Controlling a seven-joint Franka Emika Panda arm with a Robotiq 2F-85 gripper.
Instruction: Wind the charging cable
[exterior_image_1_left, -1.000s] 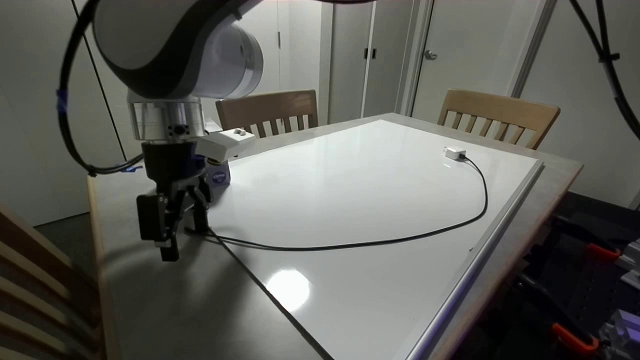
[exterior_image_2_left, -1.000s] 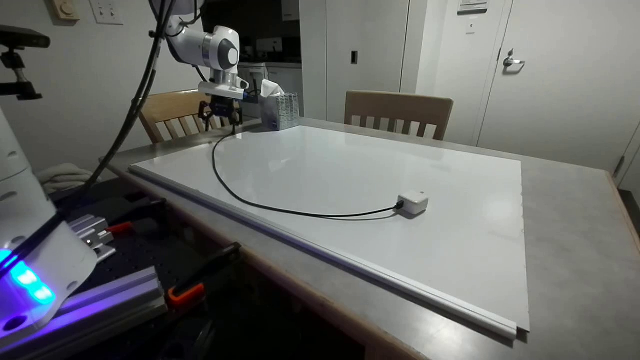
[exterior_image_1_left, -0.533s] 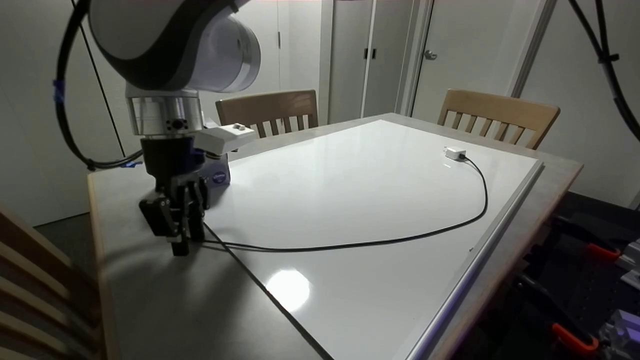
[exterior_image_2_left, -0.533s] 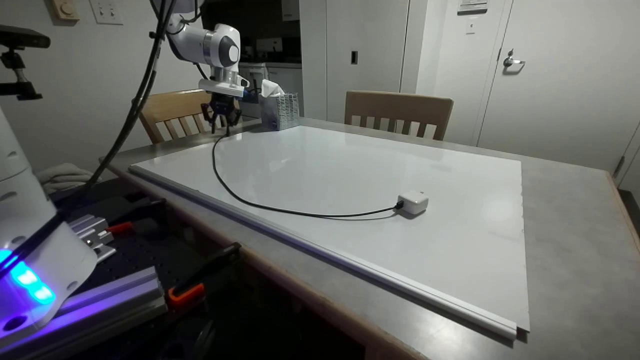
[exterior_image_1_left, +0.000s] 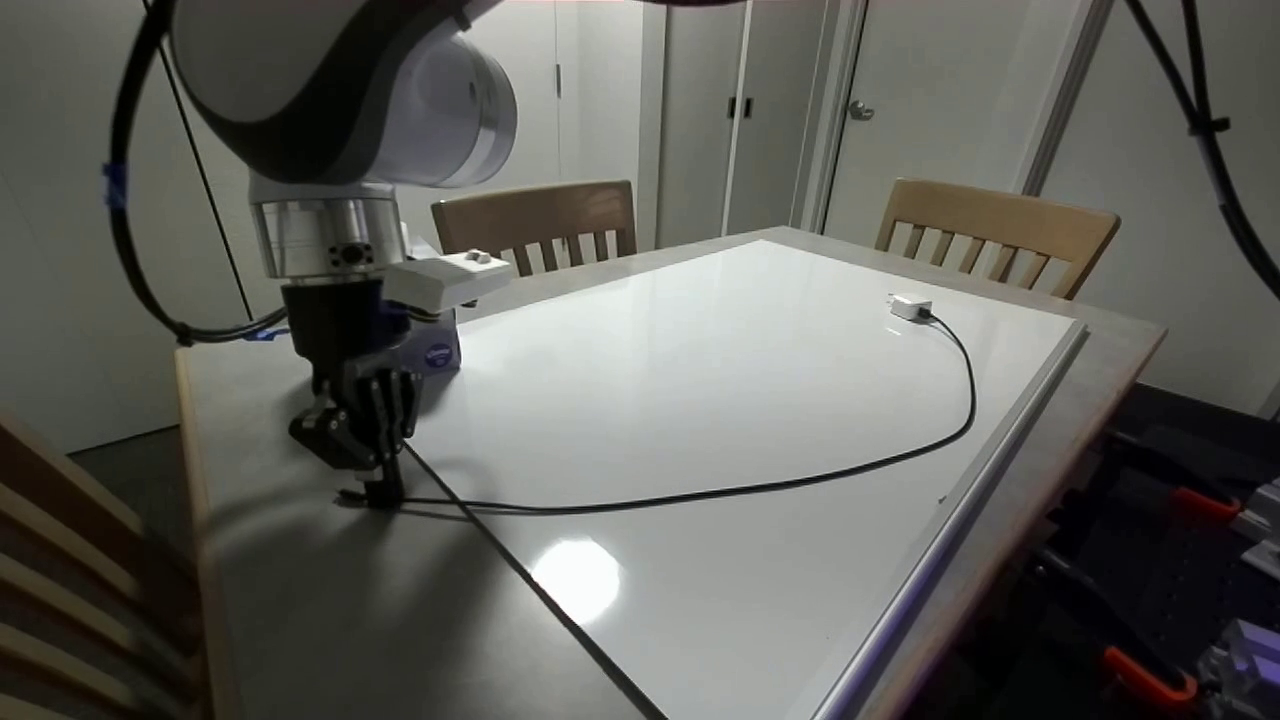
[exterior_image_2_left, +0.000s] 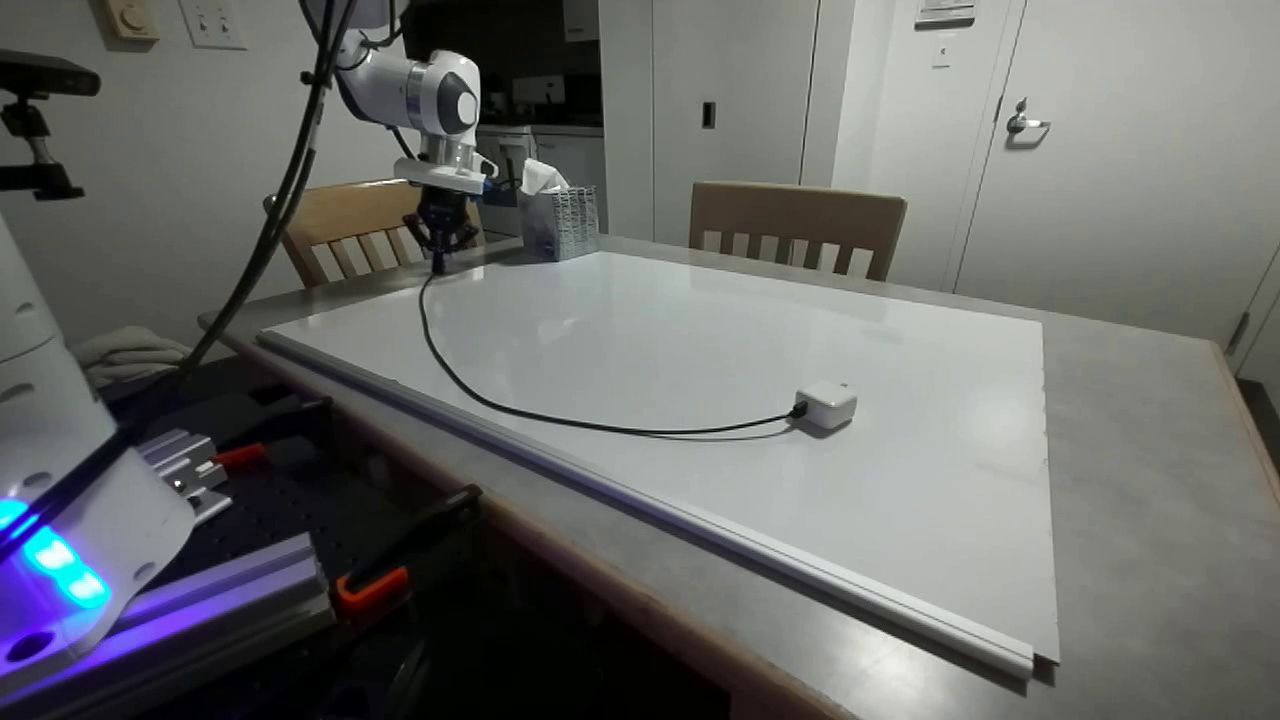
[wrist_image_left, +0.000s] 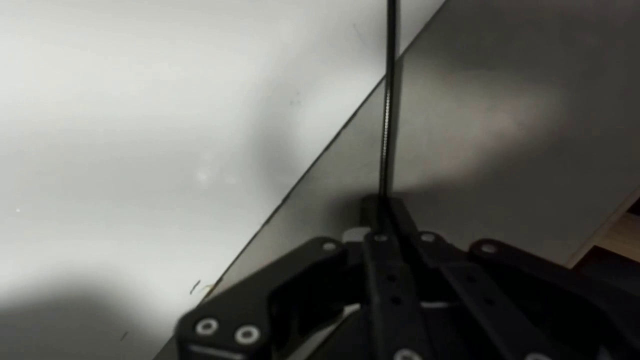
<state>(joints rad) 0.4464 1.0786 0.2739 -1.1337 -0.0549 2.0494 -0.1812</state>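
The black charging cable (wrist_image_left: 387, 115) lay in one long, loose curve across the whiteboard (exterior_image_2_left: 800, 320), which threw back a bright round reflection (exterior_image_1_left: 577, 578). One end was plugged into a white power adapter (exterior_image_2_left: 827, 404) sitting on the board, well apart from my gripper. From there the cable swept round near the rail (exterior_image_2_left: 650, 505) along the board's side, then ran over the board's edge to the grey tabletop (exterior_image_2_left: 1150, 480). Just past that edge I had the Robotiq gripper (wrist_image_left: 383, 206) pointing down, its fingers drawn together with the cable pinched between the tips; in an exterior view a short dark end (exterior_image_1_left: 350, 497) stuck out beyond them. The tips were low at the tabletop, and I could not tell whether they touched it.

Near the gripper, a tissue box (exterior_image_2_left: 562, 225) stood upright with a white tissue (exterior_image_2_left: 543, 178) poking from its top. Wooden slat-backed chairs (exterior_image_2_left: 797, 220) stood by the table in both exterior views. Beside the robot's white base (exterior_image_2_left: 120, 530), where blue lights glowed, I saw an orange-and-black clamp (exterior_image_2_left: 372, 592). Beyond the table was a door (exterior_image_2_left: 1120, 150) with a lever handle (exterior_image_2_left: 1025, 122).
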